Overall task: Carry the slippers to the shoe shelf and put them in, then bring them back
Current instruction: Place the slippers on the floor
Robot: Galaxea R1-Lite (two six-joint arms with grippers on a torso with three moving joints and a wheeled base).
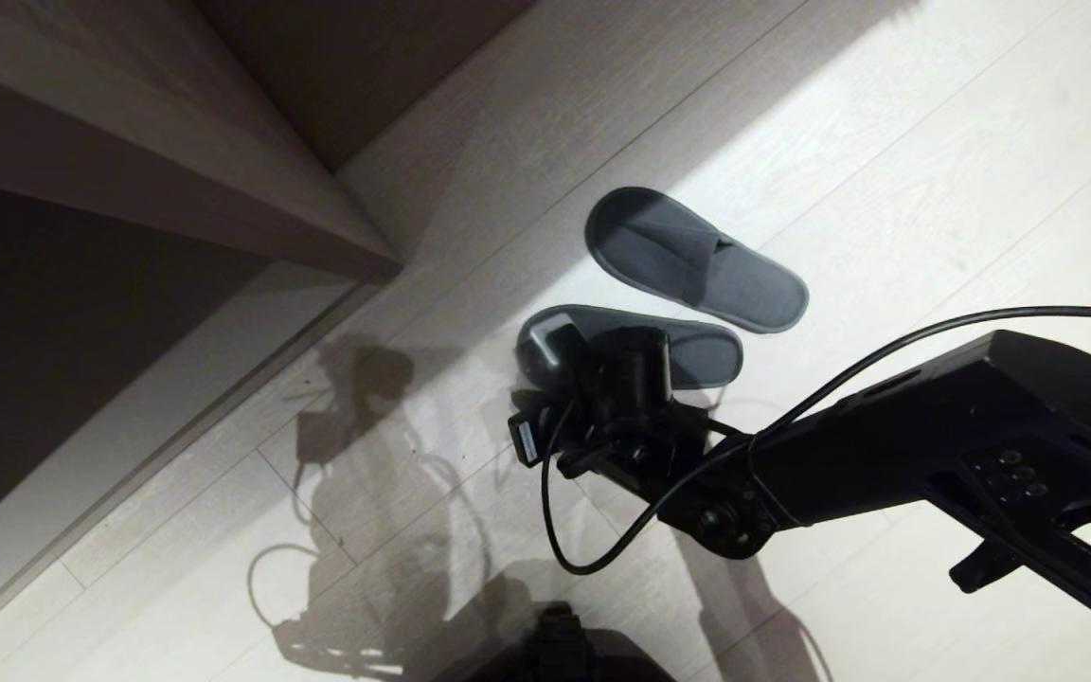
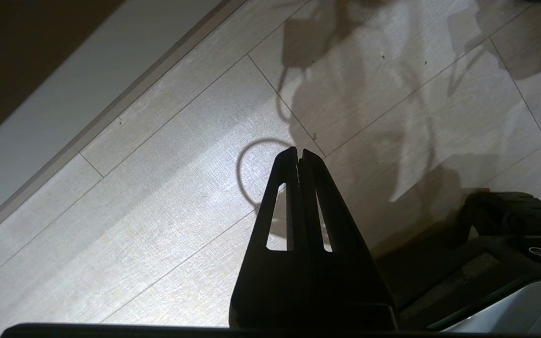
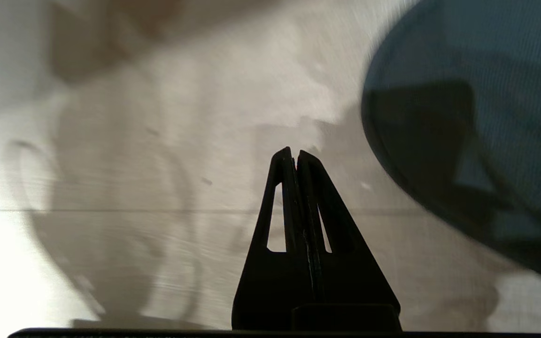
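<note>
Lacking legible writing: slippers (image 1: pixel 697 260)

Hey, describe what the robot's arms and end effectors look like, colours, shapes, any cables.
The right arm is matte black and boxy, with a thin black cable looping along it and small round screws near its wide end. Both the left end effector and the right end effector are black, with two tapering fingers, each having a long slot cut through it.
</note>
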